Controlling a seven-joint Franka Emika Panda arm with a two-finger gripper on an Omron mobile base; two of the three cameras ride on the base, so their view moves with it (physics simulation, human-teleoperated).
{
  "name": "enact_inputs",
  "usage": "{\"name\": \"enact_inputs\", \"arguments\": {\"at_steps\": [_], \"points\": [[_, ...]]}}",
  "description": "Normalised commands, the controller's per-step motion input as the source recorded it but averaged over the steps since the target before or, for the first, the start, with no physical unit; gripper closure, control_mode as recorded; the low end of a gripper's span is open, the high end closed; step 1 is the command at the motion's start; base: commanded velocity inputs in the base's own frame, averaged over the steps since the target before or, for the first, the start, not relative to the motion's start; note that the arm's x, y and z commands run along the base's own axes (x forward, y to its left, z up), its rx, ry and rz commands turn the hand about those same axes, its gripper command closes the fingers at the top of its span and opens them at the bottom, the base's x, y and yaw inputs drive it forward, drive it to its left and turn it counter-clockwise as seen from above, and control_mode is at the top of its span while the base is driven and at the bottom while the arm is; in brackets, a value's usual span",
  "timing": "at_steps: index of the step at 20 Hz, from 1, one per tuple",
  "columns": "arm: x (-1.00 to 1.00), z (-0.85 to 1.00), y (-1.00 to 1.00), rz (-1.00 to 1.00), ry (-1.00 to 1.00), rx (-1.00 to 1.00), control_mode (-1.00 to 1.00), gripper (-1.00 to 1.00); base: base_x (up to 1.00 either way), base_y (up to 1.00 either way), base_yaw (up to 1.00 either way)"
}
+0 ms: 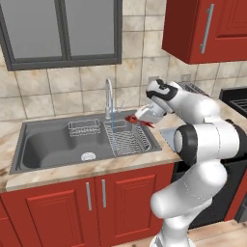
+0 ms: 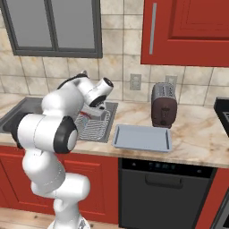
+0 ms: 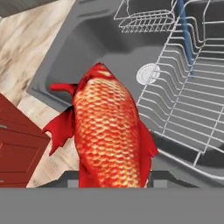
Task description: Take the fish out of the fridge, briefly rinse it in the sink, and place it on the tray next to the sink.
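Observation:
My gripper [image 1: 140, 117] is shut on the red-orange fish [image 1: 138, 119], holding it over the right half of the grey sink [image 1: 48, 144], just right of the chrome faucet [image 1: 108, 96]. A thin blue stream of water [image 1: 112, 116] runs from the faucet beside the fish. In the hand view the scaly fish [image 3: 109, 131] rises between the fingers, above the sink basin [image 3: 100, 43] and its round drain [image 3: 148, 73]. The pale grey-blue tray [image 2: 142, 137] lies on the counter right of the sink, with nothing on it. The fridge is out of view.
A large wire rack [image 1: 128, 140] fills the sink's right half and a small wire basket [image 1: 84, 127] hangs at its back. A dark toaster [image 2: 163, 105] stands behind the tray. Red cabinets hang above, and a black dishwasher front [image 2: 165, 188] sits below the tray.

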Motion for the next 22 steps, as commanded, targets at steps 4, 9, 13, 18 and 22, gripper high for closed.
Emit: {"name": "enact_inputs", "arguments": {"at_steps": [4,9,13,18,22], "points": [[0.52,-0.19,0.00,0.02,0.01,0.00,-1.00,1.00,0.00,0.00,0.00],[0.51,-0.20,0.00,0.02,0.00,0.00,-1.00,1.00,0.00,0.00,0.00],[0.55,-0.16,0.00,0.03,0.00,0.00,-1.00,1.00,0.00,0.00,0.00],[0.43,-0.04,0.08,0.05,0.00,0.00,-1.00,1.00,0.00,0.00,0.00],[0.38,-0.05,0.20,0.05,0.00,0.00,-1.00,1.00,0.00,0.00,0.00]]}}
